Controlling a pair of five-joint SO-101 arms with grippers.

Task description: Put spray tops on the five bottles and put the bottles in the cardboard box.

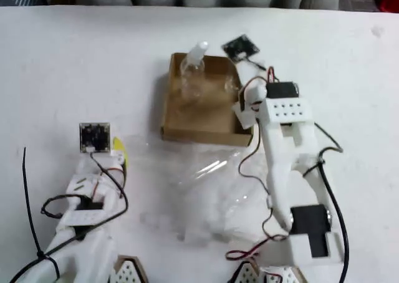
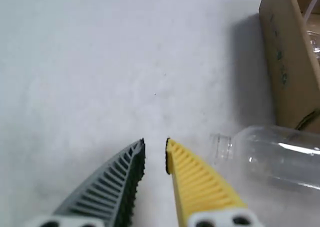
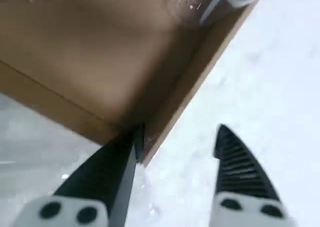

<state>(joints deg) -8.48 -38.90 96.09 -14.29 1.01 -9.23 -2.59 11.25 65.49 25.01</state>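
Over one wall of the shallow brown cardboard box [image 3: 100,62], right gripper [image 3: 180,132] hangs spread and empty, placed as for a release. Clear plastic bottle with white spray top [image 1: 194,65] stands inside. Left gripper [image 2: 155,143], barely parted and empty, sits just beside an uncapped clear bottle [image 2: 270,157] lying on the white table [image 2: 100,62], likely the next pick.

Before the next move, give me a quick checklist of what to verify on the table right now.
1. Left gripper empty: ok, slightly open, nothing between the fingers.
2. Uncapped bottle lying on the table beside it has a spray top: not ok, the neck is bare.
3. Right gripper empty: ok, open at a corner of the cardboard box.
4. Box has free floor: ok.
5. Standing bottle in the box has its top: ok.
6. Second bottle in the box has a top: cannot tell.
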